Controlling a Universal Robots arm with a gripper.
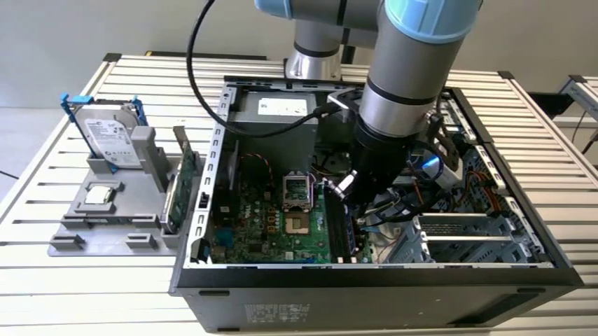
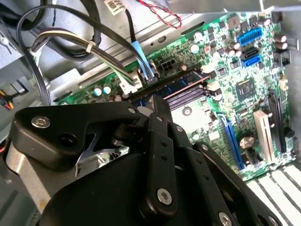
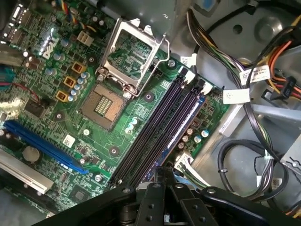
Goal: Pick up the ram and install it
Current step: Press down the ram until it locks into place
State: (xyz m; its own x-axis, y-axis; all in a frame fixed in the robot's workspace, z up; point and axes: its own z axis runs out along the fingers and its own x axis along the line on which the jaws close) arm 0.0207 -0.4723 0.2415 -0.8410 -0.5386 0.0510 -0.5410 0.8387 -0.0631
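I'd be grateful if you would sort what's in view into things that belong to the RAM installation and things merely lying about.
Belonging to the job:
- ram, at the memory slots
- gripper, just over the ram's end
- motherboard in the open computer case

Lying about:
- hard drive in its blue frame
- expansion card
- processor on the grey stand

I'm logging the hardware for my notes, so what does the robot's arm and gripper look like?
The arm is a thick silver-grey tube with light blue joint caps and a black lower section. A black cable loops beside it. The gripper is matte black, built from flat hinged links fastened with silver screws, narrowing toward its tips.
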